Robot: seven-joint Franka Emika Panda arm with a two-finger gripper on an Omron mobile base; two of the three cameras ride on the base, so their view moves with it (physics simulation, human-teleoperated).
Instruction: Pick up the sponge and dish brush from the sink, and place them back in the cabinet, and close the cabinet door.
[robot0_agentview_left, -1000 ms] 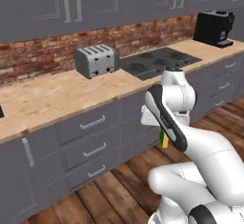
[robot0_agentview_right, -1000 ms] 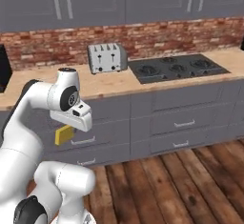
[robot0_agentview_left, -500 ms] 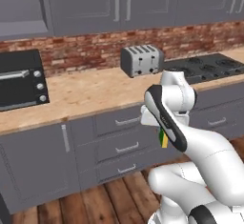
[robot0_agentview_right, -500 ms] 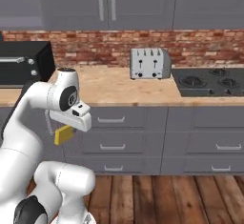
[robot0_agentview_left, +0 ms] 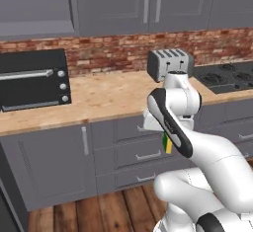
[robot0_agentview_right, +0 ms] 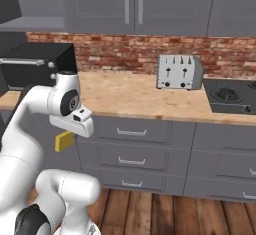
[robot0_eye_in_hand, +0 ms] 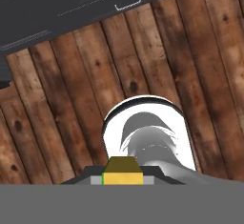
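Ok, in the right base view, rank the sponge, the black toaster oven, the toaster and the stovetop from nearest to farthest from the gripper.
1. Sponge: held in the gripper, low beside the arm.
2. Black toaster oven: on the counter, just above and behind it at the left.
3. Toaster: farther right, by the brick wall.
4. Stovetop: far right edge.

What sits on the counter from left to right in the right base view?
Toaster oven → toaster → stove top.
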